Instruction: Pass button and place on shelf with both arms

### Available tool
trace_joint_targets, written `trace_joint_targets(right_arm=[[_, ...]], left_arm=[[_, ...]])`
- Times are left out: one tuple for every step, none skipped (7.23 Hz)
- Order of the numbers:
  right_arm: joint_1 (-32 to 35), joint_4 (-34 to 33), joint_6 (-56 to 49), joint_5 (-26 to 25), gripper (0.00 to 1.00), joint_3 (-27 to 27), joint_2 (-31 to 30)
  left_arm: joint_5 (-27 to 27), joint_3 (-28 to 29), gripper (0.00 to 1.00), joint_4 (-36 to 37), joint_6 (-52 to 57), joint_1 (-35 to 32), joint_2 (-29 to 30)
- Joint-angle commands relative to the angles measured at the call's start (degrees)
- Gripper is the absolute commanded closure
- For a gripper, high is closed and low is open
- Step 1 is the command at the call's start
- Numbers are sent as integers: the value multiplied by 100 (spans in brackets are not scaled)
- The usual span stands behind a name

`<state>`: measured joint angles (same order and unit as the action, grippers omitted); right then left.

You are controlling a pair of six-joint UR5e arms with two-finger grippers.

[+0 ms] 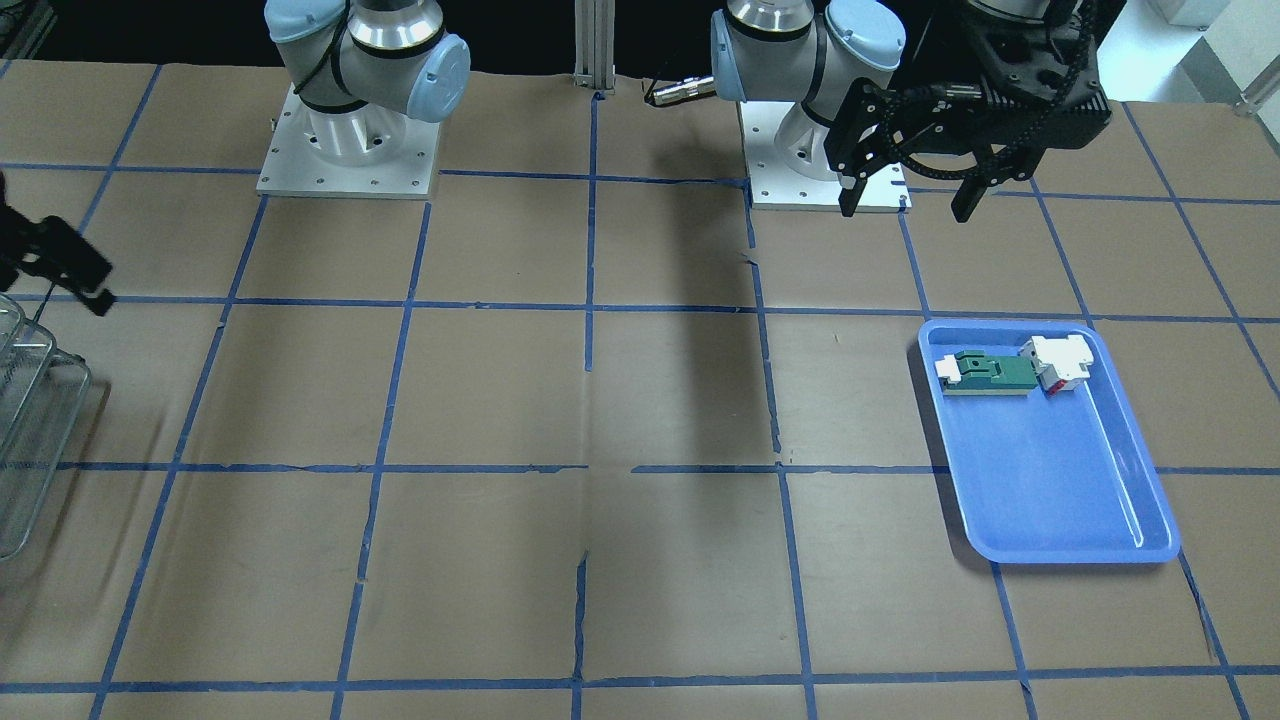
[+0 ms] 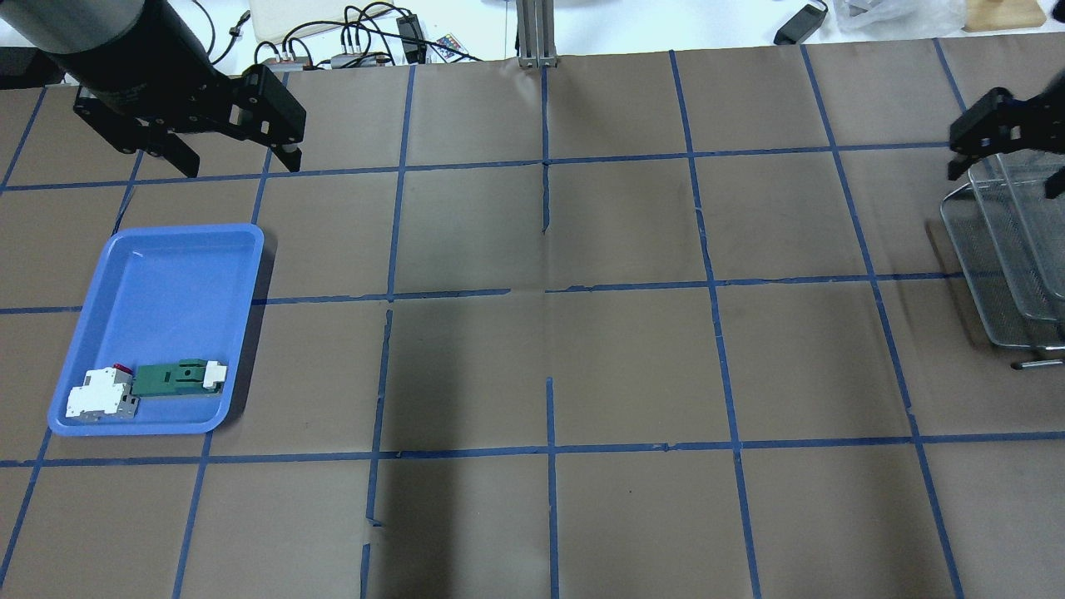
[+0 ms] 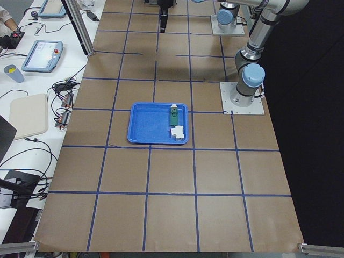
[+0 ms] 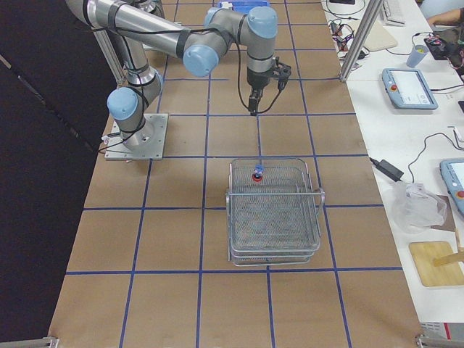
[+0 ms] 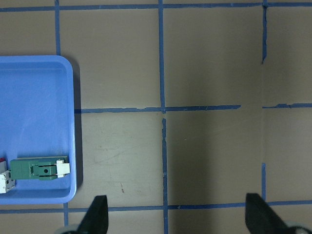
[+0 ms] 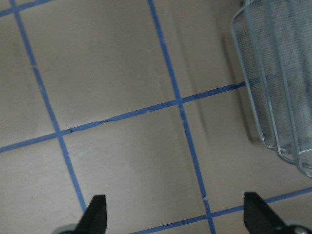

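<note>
Button (image 4: 257,175) sits on the shelf's (image 4: 317,196) top mesh, at the edge facing the table's middle. Right gripper (image 6: 178,217) hangs just beyond that edge, fingers spread and empty. Left gripper (image 1: 908,205), also spread, is well apart, near the tray (image 2: 166,249). Only the right-end camera shows the button; the overhead crops the shelf.

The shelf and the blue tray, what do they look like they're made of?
The shelf looks like bare metal wire: silver-grey thin rods and fine see-through mesh, with a slight shine. The tray is probably moulded plastic: uniform blue, smooth, rounded corners, a glossy light streak along one inner wall.
</note>
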<state>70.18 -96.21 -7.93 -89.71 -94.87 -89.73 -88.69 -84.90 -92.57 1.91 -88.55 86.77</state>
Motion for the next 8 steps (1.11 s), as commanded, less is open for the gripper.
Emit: trace_joint_targets(right_arm=[[1413, 95, 116, -38, 0, -14, -53], [1698, 129, 142, -64, 0, -22, -44], [1710, 286, 99, -20, 0, -118, -183], [1701, 314, 38, -64, 0, -302, -307], [1710, 479, 124, -55, 0, -469, -552], [1710, 664, 125, -55, 0, -619, -658], [1736, 674, 134, -38, 0, -629, -851], [1841, 692, 125, -38, 0, -638, -940]], left_arm=[[10, -18, 0, 28, 2, 4, -28], [1, -26, 0, 28, -7, 13, -37], [1, 26, 0, 89, -7, 4, 76], [1, -26, 0, 133, -7, 4, 25], [10, -26, 0, 134, -7, 4, 25], [19, -26, 0, 142, -7, 4, 25], [19, -26, 0, 142, -7, 4, 33], [19, -26, 0, 142, -7, 4, 33]])
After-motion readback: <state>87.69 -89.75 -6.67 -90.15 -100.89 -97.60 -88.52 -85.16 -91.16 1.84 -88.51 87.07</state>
